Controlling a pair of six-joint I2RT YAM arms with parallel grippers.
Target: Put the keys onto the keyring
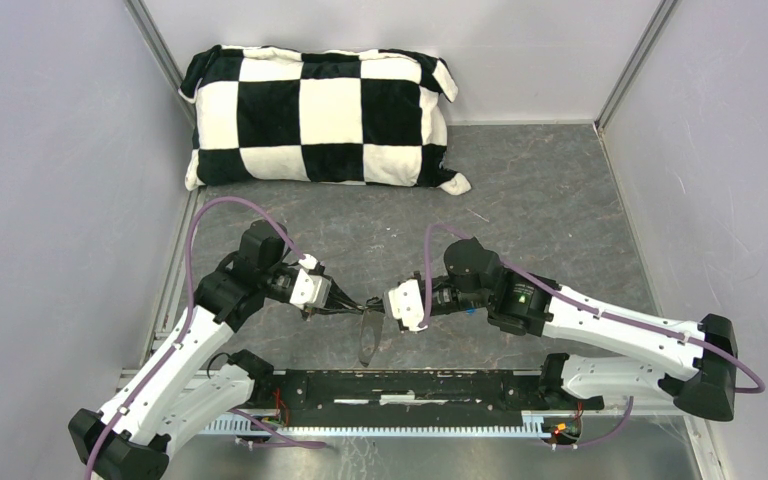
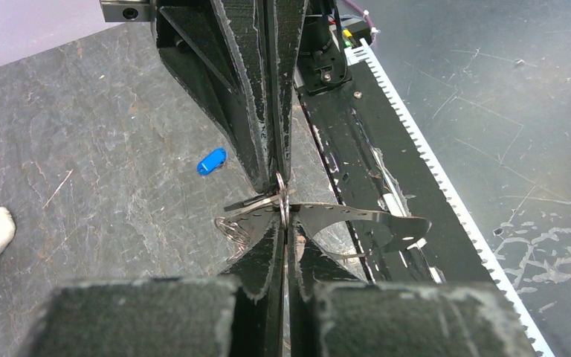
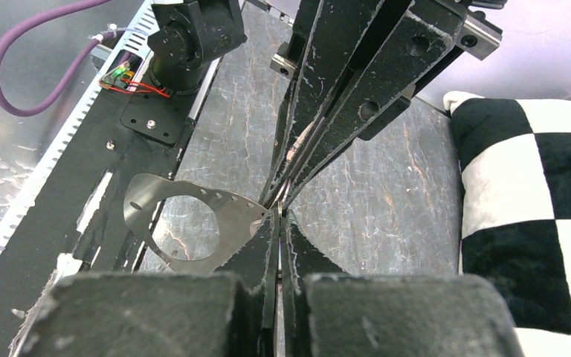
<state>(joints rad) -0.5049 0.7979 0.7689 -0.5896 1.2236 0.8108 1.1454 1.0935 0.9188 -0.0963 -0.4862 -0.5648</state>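
1. The keyring (image 3: 234, 217) is a flat silvery loop with small holes along its band. It is held above the table (image 1: 540, 200) between the two arms. Its long axis runs from the pinch point toward the near edge, and from above it shows at a slant.
2. The blue key (image 2: 212, 161) lies flat on the table to the right of the pinch, apart from the keyring.
3. The left end effector (image 2: 284, 227) is pressed together, pinching the keyring's far end, where a small wire ring (image 2: 284, 201) sits.
4. The right end effector (image 3: 278, 219) is also pressed together on that same end, tip to tip with the left one.
5. A small dark piece (image 2: 256, 202) sticks out at the pinch; it is too small to tell whether it is the second key.
6. A checkered pillow (image 1: 320, 115) lies at the far side, and the black rail (image 1: 440, 385) runs below the keyring's near end.
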